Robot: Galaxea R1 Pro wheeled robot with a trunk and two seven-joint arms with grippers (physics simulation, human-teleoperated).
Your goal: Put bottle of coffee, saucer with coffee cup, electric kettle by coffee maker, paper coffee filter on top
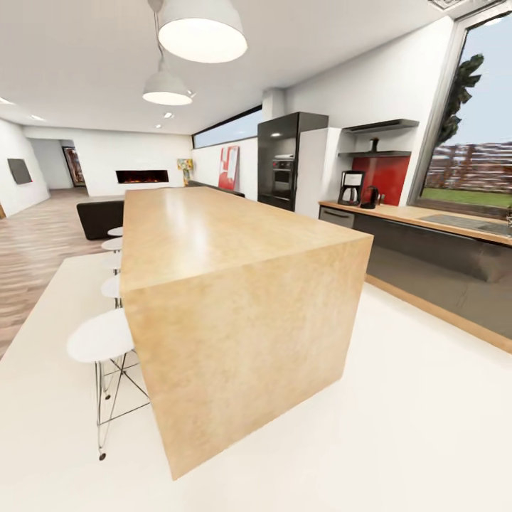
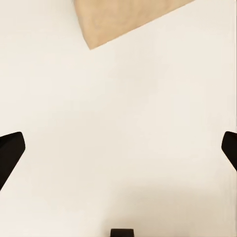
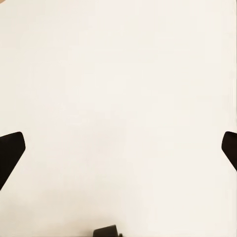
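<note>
A black coffee maker (image 1: 350,188) stands at the far end of the wooden kitchen countertop (image 1: 419,213) on the right, with a dark electric kettle (image 1: 370,197) just beside it. A small dark object (image 1: 374,144) rests on the lower wall shelf (image 1: 375,153) above them; it is too small to identify. My left gripper (image 2: 118,150) is open over the pale floor, a corner of the wooden island (image 2: 123,19) ahead of it. My right gripper (image 3: 118,150) is open too, facing bare floor. The saucer, cup and filter cannot be made out.
A long wooden island (image 1: 235,284) fills the middle, with several white stools (image 1: 99,340) along its left side. A pale aisle runs between island and counter. A black oven tower (image 1: 284,162) stands at the far end, a window (image 1: 473,142) on the right.
</note>
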